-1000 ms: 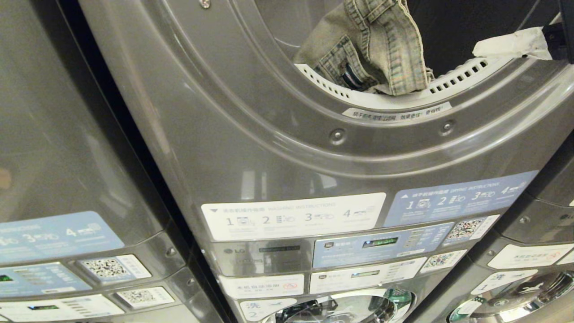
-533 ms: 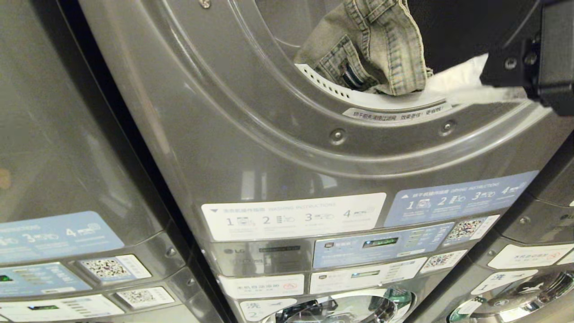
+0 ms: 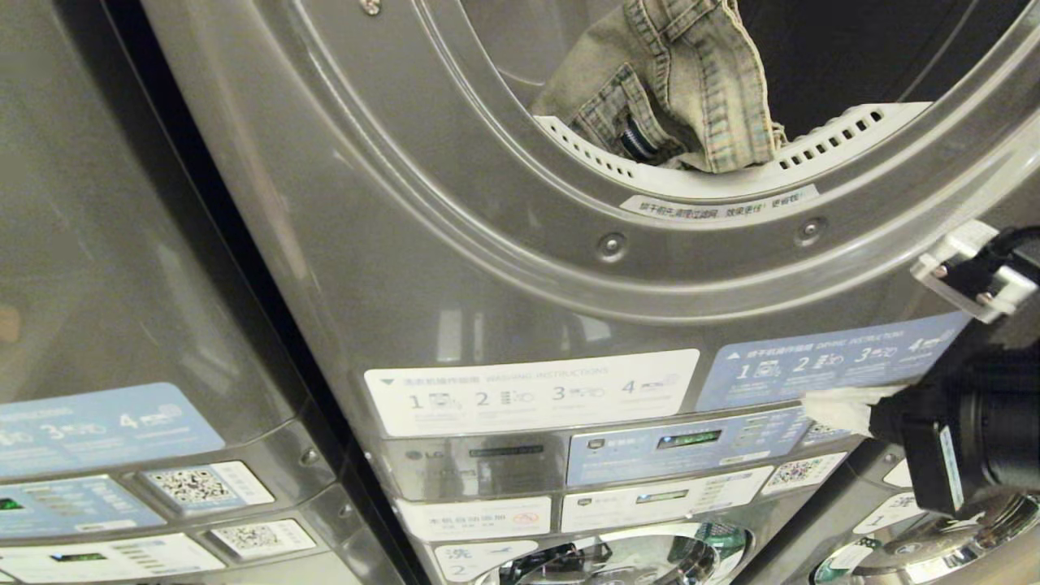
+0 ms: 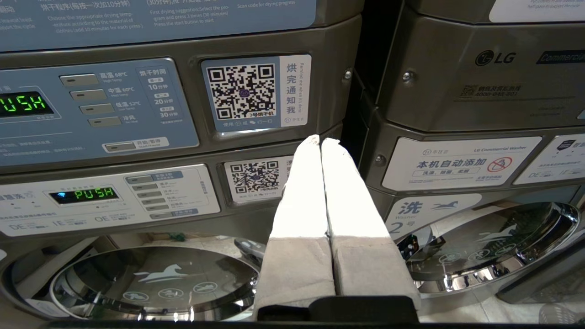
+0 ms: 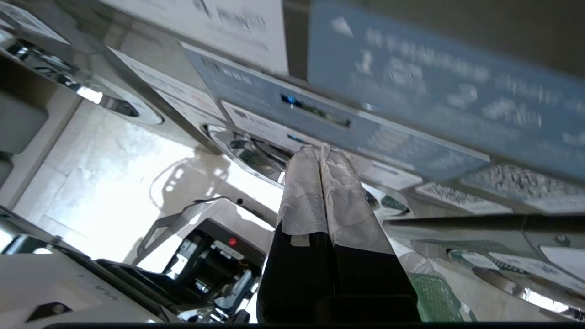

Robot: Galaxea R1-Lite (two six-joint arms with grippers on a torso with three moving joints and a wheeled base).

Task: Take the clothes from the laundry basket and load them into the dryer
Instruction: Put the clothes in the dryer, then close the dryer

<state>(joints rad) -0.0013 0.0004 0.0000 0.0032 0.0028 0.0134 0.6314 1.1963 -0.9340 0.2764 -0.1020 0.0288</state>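
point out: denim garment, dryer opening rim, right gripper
denim garment (image 3: 691,89), head view, on the seamed fold hanging over the drum lip.
dryer opening rim (image 3: 609,244), head view, on the grey ring below the drum, by a screw.
right gripper (image 5: 320,157), right wrist view, at the taped fingertips, shut, empty.

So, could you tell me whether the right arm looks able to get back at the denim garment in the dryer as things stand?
Probably yes. The denim garment lies just inside the dryer opening, the door out of the way. The right gripper, shut and empty, sits below the opening at the panel, nothing between.
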